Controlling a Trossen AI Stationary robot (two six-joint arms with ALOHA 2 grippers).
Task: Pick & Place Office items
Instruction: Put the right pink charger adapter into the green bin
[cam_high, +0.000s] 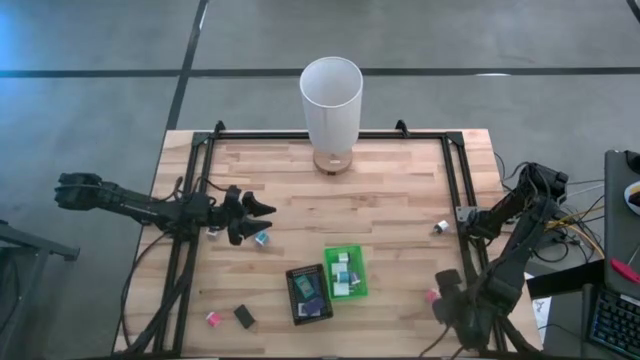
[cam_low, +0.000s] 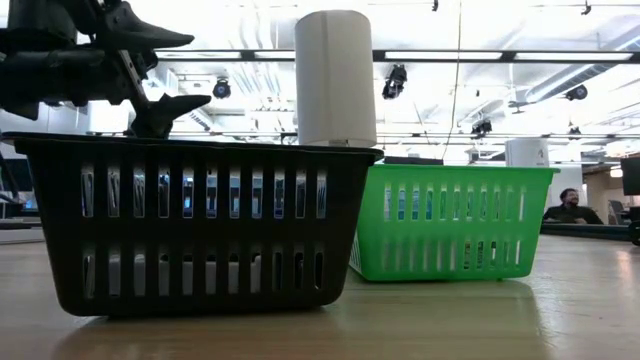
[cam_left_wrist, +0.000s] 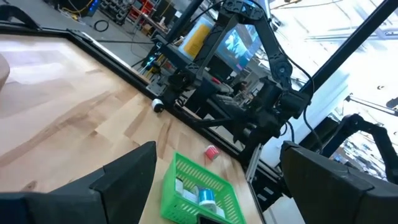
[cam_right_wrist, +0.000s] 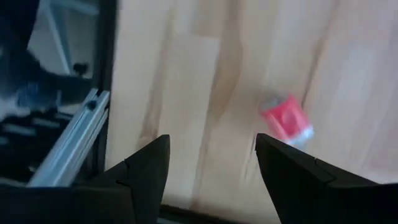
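The office items lie scattered on the wooden table: a teal piece (cam_high: 262, 238) just below my left gripper (cam_high: 262, 222), a pink block (cam_high: 213, 318) and a black block (cam_high: 243, 317) near the front edge, a white-and-black piece (cam_high: 440, 228) at the right rail, and a pink block (cam_high: 432, 295) by my right gripper (cam_high: 443, 283). More items lie in the green tray (cam_high: 358, 291) and the black tray (cam_high: 290, 296). My left gripper (cam_left_wrist: 217, 148) hangs open above the table, empty. My right gripper (cam_right_wrist: 212, 138) is open and points down, with the pink block (cam_right_wrist: 286, 119) just ahead of one finger.
A tall white cylinder (cam_high: 331, 100) stands at the table's far edge. Black metal rails (cam_high: 455, 180) frame the tabletop on both sides. The two trays (cam_low: 200, 225) (cam_low: 450, 220) sit side by side near the front middle. Bare wood lies between the cylinder and the trays.
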